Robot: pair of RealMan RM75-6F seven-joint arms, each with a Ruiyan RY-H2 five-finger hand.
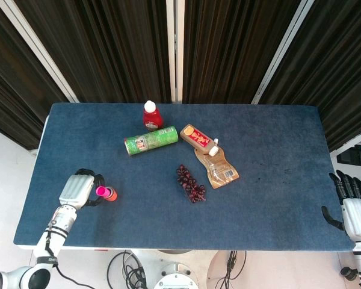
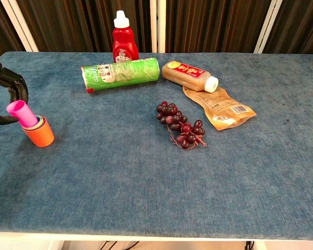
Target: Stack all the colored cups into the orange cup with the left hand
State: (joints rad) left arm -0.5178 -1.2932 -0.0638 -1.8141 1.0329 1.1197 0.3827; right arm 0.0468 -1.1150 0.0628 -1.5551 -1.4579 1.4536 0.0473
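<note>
The left robot hand [image 2: 2,99] is holding the pink cup [image 2: 22,113] between its dark curved fingers [image 2: 16,86], at the left side of the tabletop [image 2: 146,177], about midway between front and back. The pink cup is tilting, its long axis leaning up and to the left, its open mouth facing that way and its base sitting in the mouth of the orange cup [image 2: 39,134]. The orange cup is standing upright, mouth up, with the rims of other colored cups showing just inside it. In the head view the left robot hand [image 1: 77,191] is lying just left of the cups, close to the left edge of the tabletop.

To the right of the cups a wide stretch of bare blue cloth is running along the near edge. Further back a green chip can [image 2: 120,74] is lying on its side, with a red sauce bottle [image 2: 125,45] standing behind it. A brown drink bottle [image 2: 189,75] is lying beside a tan pouch [image 2: 219,108], and a bunch of dark grapes [image 2: 180,125] is resting near the middle.

The right robot hand [image 1: 355,208] is hanging off the right edge of the tabletop, fingers apart, holding nothing.
</note>
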